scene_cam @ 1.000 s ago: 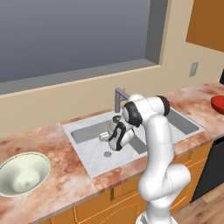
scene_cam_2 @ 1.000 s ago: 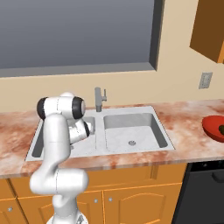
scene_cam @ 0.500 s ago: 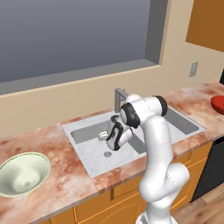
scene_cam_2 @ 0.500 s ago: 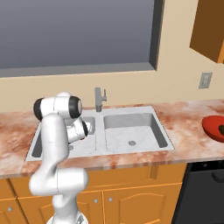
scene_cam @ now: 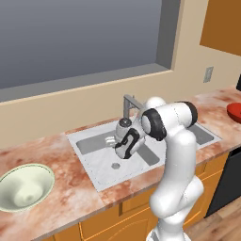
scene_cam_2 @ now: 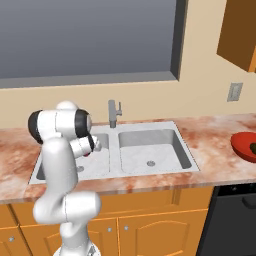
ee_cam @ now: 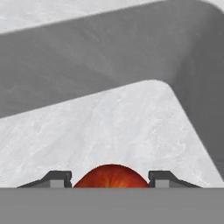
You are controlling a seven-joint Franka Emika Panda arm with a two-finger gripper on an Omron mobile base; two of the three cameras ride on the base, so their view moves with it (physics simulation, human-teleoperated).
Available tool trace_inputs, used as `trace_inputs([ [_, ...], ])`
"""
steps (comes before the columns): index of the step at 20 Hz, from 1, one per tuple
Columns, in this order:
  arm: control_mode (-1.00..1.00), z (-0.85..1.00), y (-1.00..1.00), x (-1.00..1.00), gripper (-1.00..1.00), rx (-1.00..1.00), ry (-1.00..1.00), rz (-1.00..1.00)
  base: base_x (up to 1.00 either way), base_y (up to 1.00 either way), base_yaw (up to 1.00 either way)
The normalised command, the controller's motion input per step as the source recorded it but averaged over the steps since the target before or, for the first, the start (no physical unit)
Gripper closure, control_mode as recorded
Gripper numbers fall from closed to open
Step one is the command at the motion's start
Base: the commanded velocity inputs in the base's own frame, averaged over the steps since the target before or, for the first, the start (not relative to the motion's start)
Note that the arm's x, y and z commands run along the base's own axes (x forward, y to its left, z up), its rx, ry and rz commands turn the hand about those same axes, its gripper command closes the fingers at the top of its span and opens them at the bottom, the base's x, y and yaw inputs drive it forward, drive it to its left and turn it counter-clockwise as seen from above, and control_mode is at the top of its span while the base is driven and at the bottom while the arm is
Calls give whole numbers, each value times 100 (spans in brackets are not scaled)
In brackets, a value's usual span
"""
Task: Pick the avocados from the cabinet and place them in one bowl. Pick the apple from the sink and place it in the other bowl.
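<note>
In the hand view the red apple (ee_cam: 111,176) sits between my two dark fingertips (ee_cam: 54,178), just above the pale floor of the sink. My gripper (scene_cam: 113,141) is shut on the apple low in the left basin of the grey sink (scene_cam: 94,143), beside the faucet (scene_cam: 129,101). From the right, the gripper (scene_cam_2: 91,148) hangs over that same basin. The cream bowl (scene_cam: 26,193) rests on the counter far left. The red bowl (scene_cam_2: 244,144) sits far right, with a small dark-green avocado (scene_cam_2: 253,148) at the frame's edge. The orange cabinet (scene_cam_2: 240,30) hangs upper right.
A marbled counter (scene_cam: 70,197) surrounds the sink, with orange cupboards (scene_cam_2: 150,225) below. A window (scene_cam: 80,37) fills the wall behind. The right basin (scene_cam_2: 150,150) holds nothing. A black appliance (scene_cam_2: 230,220) stands at lower right. A wall socket (scene_cam_2: 234,91) is near the cabinet.
The jaws have closed from wide open onto the apple. The arm has shifted and the hand has risen a little in the left basin.
</note>
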Motion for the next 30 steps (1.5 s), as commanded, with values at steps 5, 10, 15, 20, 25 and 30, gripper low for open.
trace_inputs([
  [5,-100,100,15,-28,100,-6,5,1,0,0,0],
  [10,-100,67,31,-11,100,0,9,0,0,0,0],
  [15,-100,92,23,-17,100,0,19,-2,0,0,0],
  [20,-100,77,18,-38,100,0,12,2,0,0,0],
  [25,-100,45,25,-44,100,-2,5,25,0,0,0],
  [30,-100,46,46,-44,100,-6,5,24,0,0,0],
])
